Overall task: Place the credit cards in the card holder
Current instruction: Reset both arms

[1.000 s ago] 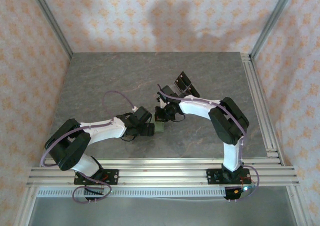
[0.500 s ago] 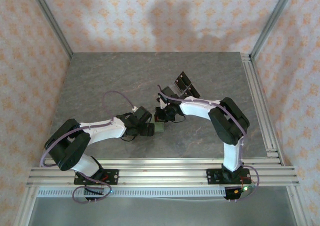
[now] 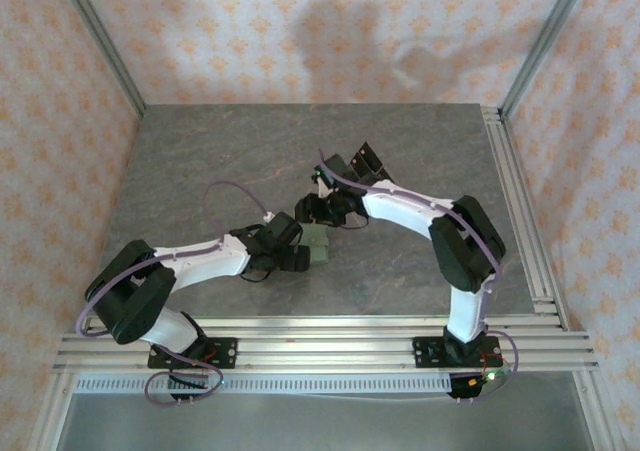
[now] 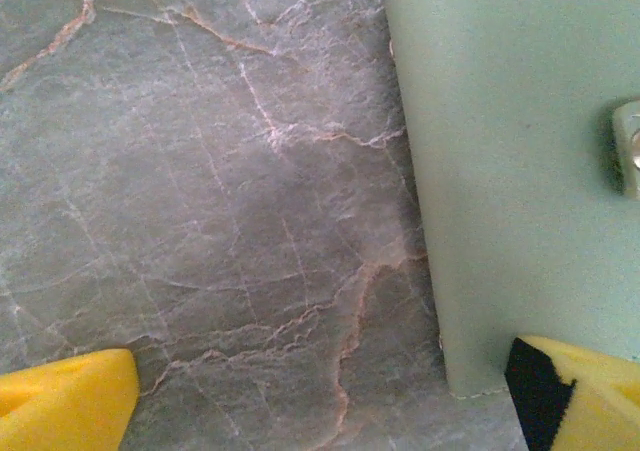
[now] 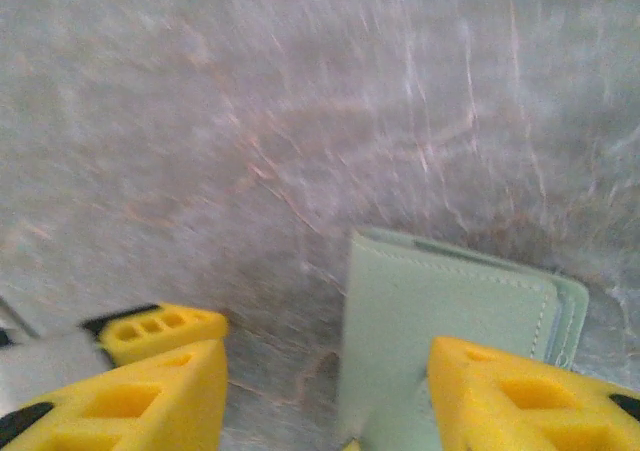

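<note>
Top external puts the card holder (image 3: 316, 243) on the table (image 3: 200, 161) about midway between its left and right edges, somewhat nearer the near edge than the far one. The left gripper (image 3: 297, 258) is at its near-left side and the right gripper (image 3: 320, 209) is just beyond it. Do we have a grip on it?

No. In the left wrist view our left jaws are spread wide. One fingertip (image 4: 580, 401) hangs over the card holder's corner and the other is well off over bare stone. In the right wrist view the right jaws stand apart and clamp nothing. The closed card holder lies flat by one of the fingers (image 5: 520, 391), with bare table showing between it and the other finger (that picture is blurred, so we would not swear to contact).

How will it handle, do we think?

Light and soft, we judge: thin stitched material, floppy at the cover and firmer along the fold. Its smooth face may slide on the polished table. We would pin it with one gripper and pinch the free edge of the cover with the other, keeping off the snap tab (image 4: 628, 149). Whether any credit cards sit inside we cannot tell.
</note>
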